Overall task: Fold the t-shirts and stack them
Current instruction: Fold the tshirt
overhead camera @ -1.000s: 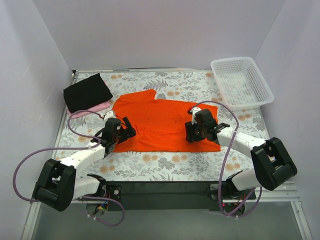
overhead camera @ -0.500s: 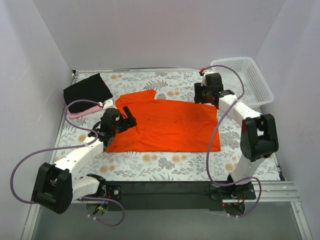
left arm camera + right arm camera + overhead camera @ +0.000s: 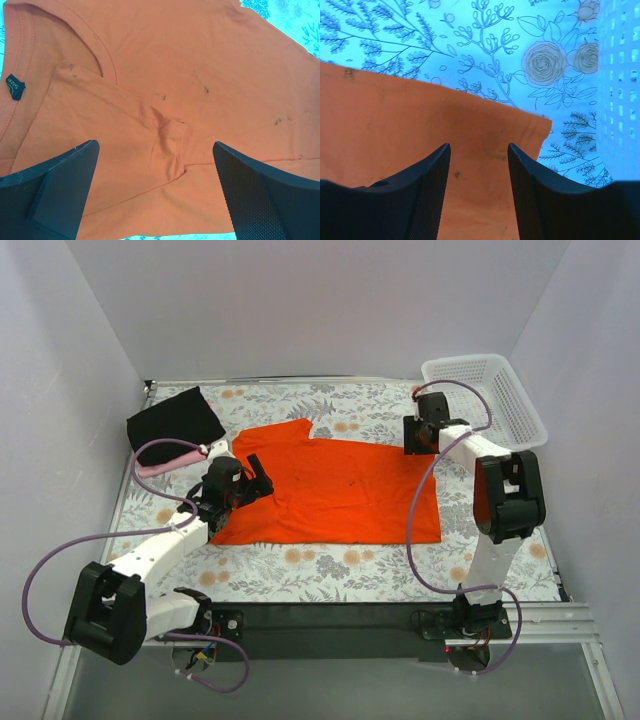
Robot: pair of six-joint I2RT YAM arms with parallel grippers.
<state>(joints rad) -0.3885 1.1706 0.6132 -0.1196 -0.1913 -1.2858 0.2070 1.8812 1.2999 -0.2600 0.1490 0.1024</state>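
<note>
Slippage is the main risk on the left. The left gripper (image 3: 154, 146) hangs over the orange t-shirt (image 3: 340, 490) with its jaws wide apart and nothing between them, just above a tucked-in sleeve (image 3: 115, 125) that lies in rumpled layers. A bite there could catch only the top layer, or drag the fold loose.

Further right, the right gripper (image 3: 478, 149) hovers over the shirt's far right corner (image 3: 540, 125), jaws partly apart and clamped on nothing. A pinch too close to the edge might miss the cloth or snag the floral tablecloth (image 3: 330, 570) with it. If the two arms lift unevenly, the shirt, spread out mid-table, would likely skew.

Around it, a folded black t-shirt (image 3: 175, 423) sits on a pink t-shirt (image 3: 162, 465) at the far left, near the left arm's sweep. A white mesh basket (image 3: 490, 405) stands just beside the right gripper, crowding any outward swing.
</note>
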